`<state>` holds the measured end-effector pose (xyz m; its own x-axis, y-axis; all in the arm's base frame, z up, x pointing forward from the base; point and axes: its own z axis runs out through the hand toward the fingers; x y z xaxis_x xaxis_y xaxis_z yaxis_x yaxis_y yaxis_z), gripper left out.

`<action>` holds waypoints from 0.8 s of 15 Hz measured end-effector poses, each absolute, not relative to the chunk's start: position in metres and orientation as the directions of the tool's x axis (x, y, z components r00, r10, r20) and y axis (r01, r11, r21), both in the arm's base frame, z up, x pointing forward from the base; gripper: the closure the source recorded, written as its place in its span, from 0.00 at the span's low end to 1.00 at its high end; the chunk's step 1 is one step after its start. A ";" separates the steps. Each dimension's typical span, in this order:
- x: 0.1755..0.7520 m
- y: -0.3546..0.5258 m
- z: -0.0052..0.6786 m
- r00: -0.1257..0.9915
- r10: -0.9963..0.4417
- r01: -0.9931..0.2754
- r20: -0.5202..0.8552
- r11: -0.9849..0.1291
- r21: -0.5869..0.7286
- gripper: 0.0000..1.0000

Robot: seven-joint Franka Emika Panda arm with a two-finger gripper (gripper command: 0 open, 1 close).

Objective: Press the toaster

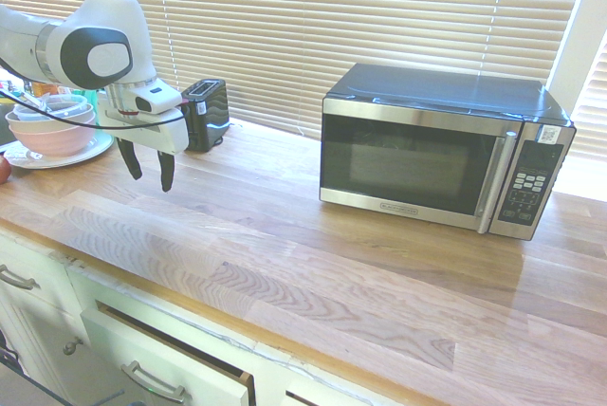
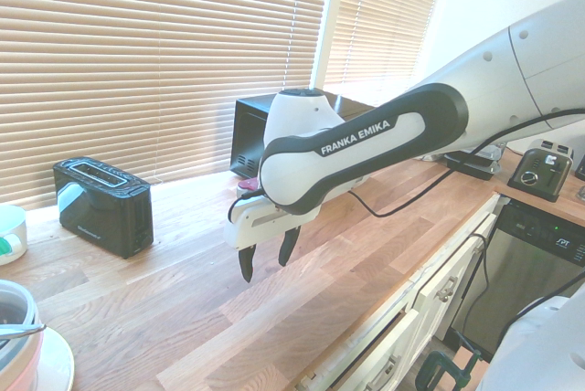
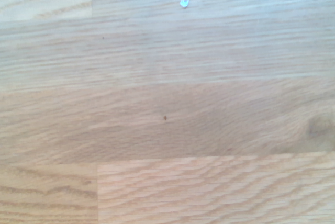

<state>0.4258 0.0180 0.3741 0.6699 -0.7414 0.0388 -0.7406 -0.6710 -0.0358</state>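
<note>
A single white robot arm reaches over a long wooden countertop (image 1: 313,235) under closed window blinds (image 1: 332,27). Its gripper (image 1: 147,169) points straight down, the two dark fingers (image 2: 247,265) spread wide apart with nothing between them, hanging above bare wood; the wrist view shows only wood grain beneath it. The toaster (image 1: 206,113), small, black and boxy with a silvery top rim, stands upright on the counter against the blinds. In the first exterior view it sits just behind the gripper, toward the window; in the second exterior view it lies off to the picture's left of the gripper, near but clearly apart, with open wood between them. Its long axis, and the slot in its top, run roughly along the line from the gripper toward the window in the first exterior view; the narrow end faces the arm side. The lever cannot be made out from these views. The coming move likely calls for travelling toward the window and over the toaster before pressing down. Counted: one arm, one gripper, one black toaster at the window, one large black-and-steel microwave (image 1: 446,150) well apart along the counter, one stack of bowls (image 1: 52,126) on a plate at the counter's end.
</note>
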 end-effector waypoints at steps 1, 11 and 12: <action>0.426 0.018 0.373 0.671 -0.741 -0.740 0.037 -0.672 -0.034 0.00; 0.433 0.029 0.385 0.698 -0.713 -0.713 0.062 -0.701 -0.033 0.00; 0.435 0.032 0.389 0.706 -0.705 -0.704 0.075 -0.709 -0.034 0.00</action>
<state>0.4354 0.0318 0.3893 0.7056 -0.7046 0.0751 -0.7044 -0.7090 -0.0341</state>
